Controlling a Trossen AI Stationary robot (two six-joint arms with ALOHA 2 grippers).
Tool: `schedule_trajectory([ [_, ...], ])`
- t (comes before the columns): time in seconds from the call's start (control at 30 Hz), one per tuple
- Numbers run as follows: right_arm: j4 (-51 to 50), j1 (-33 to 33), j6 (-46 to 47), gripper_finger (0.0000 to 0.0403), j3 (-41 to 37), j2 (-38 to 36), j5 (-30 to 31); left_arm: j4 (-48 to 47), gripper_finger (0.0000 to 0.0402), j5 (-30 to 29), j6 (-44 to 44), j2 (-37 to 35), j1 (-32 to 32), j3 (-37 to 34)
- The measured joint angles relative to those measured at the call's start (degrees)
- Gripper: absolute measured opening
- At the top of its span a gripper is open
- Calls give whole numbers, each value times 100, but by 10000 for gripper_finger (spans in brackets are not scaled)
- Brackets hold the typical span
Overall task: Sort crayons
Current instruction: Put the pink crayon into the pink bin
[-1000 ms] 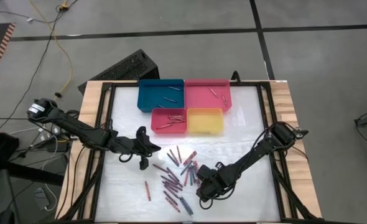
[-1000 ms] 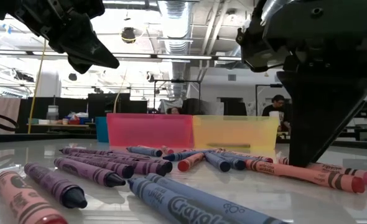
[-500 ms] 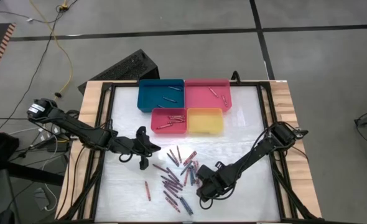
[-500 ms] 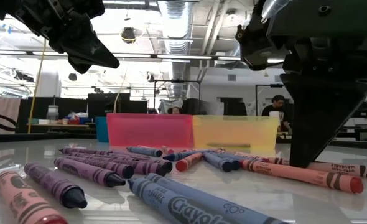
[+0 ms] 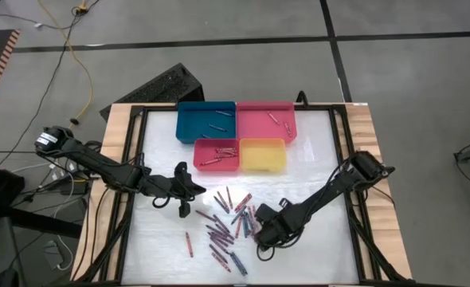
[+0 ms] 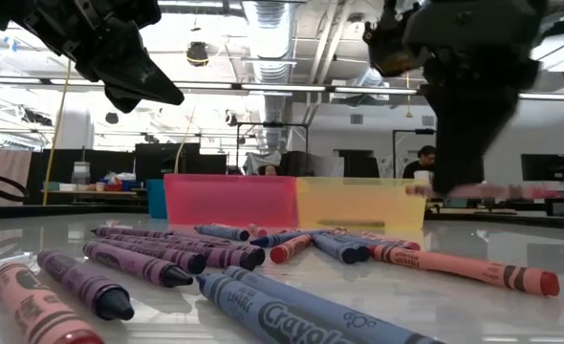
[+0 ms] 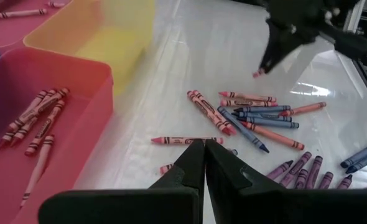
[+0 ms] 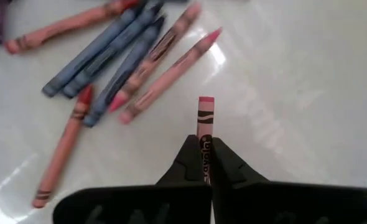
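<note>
Several crayons (image 5: 225, 226), red, pink, purple and blue, lie loose on the white table top, spread between my two grippers. My right gripper (image 5: 262, 236) hangs above the right edge of this spread, shut on a pink crayon (image 8: 206, 109), which shows blurred in the low view as well (image 6: 497, 191). My left gripper (image 5: 182, 210) stands shut with nothing in it, above the table to the left of the pile; its fingers (image 7: 196, 155) point toward a pink crayon (image 7: 177, 140) on the table. My right gripper pinches the pink crayon between its two fingers, with the wrapped shaft (image 8: 205, 135) in the gap and the flat end (image 8: 206, 99) sticking out past the fingertips. The fingers come from above, pointing down. The crayon is lifted clear of the table, about level.
Four trays stand at the table's far side: blue (image 5: 197, 131), pink (image 5: 255, 127), red (image 5: 227, 165) and yellow (image 5: 263, 156); the blue, pink and red ones hold a few crayons. Bare white table lies to the right of the pile. Wooden rails edge the table.
My right gripper has shut on the pink crayon at the table top and then risen, lifting it clear of the table. The other crayons lie where they were.
</note>
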Motion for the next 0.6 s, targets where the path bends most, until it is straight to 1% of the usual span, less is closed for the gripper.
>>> schedule_trajectory([
  [0.13, -413, -274, -492, 4, 0, -320, 219, 0, 0, -33, 2, 0, 0, 0],
  [0.27, -525, -731, -1222, 3, 1, -695, 499, 0, 0, -33, 2, 0, 0, 0],
  [0.6, -353, -2299, -3218, 3, 2, -1404, 862, -2, 0, -38, 47, 0, 0, 1],
])
